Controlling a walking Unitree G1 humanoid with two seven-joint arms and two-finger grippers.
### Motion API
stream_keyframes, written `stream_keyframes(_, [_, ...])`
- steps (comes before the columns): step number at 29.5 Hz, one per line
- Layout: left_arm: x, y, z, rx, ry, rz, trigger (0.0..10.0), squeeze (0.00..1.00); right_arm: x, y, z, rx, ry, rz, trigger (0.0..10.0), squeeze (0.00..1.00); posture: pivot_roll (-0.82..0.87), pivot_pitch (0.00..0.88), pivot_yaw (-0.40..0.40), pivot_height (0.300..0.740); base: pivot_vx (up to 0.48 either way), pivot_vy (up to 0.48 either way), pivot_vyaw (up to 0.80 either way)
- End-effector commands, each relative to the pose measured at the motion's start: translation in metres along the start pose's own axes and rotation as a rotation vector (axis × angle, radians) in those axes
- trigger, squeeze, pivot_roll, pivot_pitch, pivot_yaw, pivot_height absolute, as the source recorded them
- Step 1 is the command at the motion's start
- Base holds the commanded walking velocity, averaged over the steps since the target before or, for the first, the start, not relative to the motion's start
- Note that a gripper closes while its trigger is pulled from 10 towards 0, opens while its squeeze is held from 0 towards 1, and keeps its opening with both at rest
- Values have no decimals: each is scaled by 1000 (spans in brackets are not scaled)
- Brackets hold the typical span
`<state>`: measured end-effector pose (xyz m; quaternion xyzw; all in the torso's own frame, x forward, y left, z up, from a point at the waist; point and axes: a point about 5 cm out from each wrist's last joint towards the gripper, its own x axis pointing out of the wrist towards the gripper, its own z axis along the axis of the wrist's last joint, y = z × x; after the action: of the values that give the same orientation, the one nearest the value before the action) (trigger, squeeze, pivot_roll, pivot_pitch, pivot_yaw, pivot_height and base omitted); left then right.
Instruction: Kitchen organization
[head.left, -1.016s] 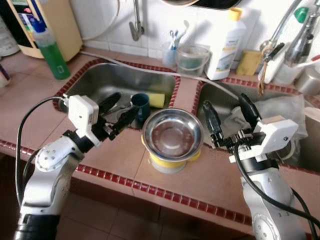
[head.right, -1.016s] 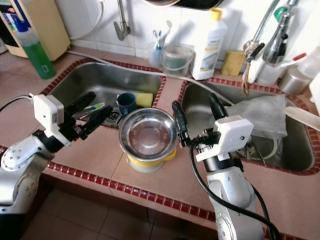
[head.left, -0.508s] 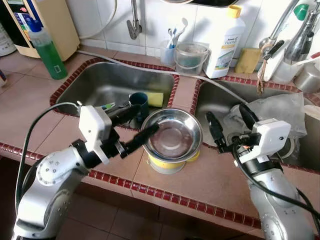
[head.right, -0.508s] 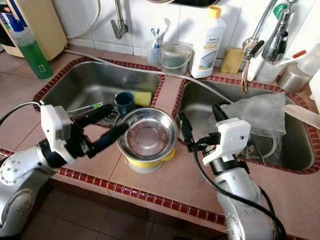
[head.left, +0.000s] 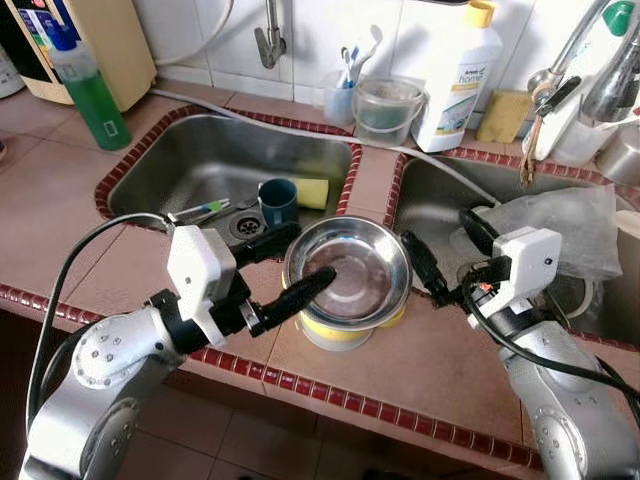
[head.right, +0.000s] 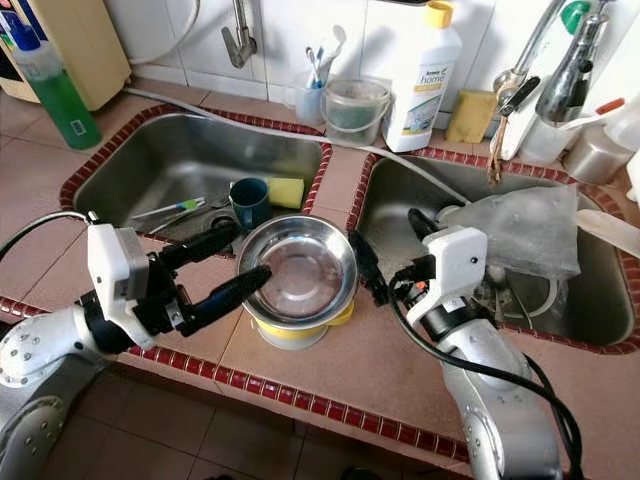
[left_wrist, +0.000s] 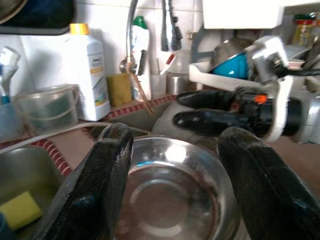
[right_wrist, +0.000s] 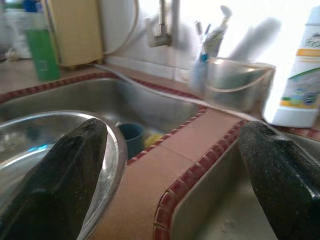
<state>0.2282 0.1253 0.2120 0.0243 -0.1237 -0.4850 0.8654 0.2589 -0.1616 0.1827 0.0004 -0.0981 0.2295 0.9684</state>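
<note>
Now: steel bowl (head.left: 348, 275) atop yellow container (head.left: 335, 327), on the counter (head.left: 420, 365) between two sinks.
Left gripper (head.left: 285, 268) spread wide, fingers straddling bowl's near rim, gripping nothing; right gripper (head.left: 447, 248) open, empty, just beside bowl's right side.

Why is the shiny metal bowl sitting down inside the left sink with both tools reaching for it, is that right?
Not quite. The left eye view shows the metal bowl up on the counter between the two sinks, resting on something yellow. The left tool and right tool do reach for it from either side.
</note>
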Motion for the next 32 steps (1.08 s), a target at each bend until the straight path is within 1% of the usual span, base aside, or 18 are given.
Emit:
stream_keyframes(1, [1,-5,3,0,-6,-18,10000,0,-1,-3,2,21,2,35,10000,0,-112,175,-18,740,0,0,0])
stream_keyframes(2, [1,-8,4,0,-8,-24,10000,0,-1,-4,3,40,8,47,10000,0,-112,175,-20,740,0,0,0])
stream_keyframes(9, [3,-11,7,1,-21,-30,10000,0,0,-12,10,94,40,87,10000,0,-115,175,-27,740,0,0,0])
stream_keyframes(13, [5,-13,10,-1,-32,-33,10000,0,3,-20,21,166,52,129,10000,0,-121,178,-29,740,0,0,0])
stream_keyframes(16, [6,-13,10,-2,-35,-33,10000,0,5,-24,28,166,67,153,10000,0,-129,183,-30,740,0,0,0])
stream_keyframes(20, [7,-13,11,-1,-41,-32,10000,0,7,-28,38,184,109,219,10000,0,-137,190,-32,740,0,0,0])
stream_keyframes(22, [8,-13,12,0,-44,-30,10000,0,7,-29,41,187,130,245,10000,0,-139,194,-34,740,0,0,0])
stream_keyframes(24, [9,-13,13,-2,-52,-26,10000,0,7,-27,43,195,169,299,10000,0,-140,196,-36,740,0,0,0])
stream_keyframes(26, [10,-13,13,-2,-54,-24,10000,0,7,-27,42,198,186,313,10000,0,-142,197,-37,740,0,0,0])
stream_keyframes(32, [12,-13,15,-4,-66,-18,10000,0,3,-22,33,246,305,400,10000,0,-142,203,-44,740,0,0,0])
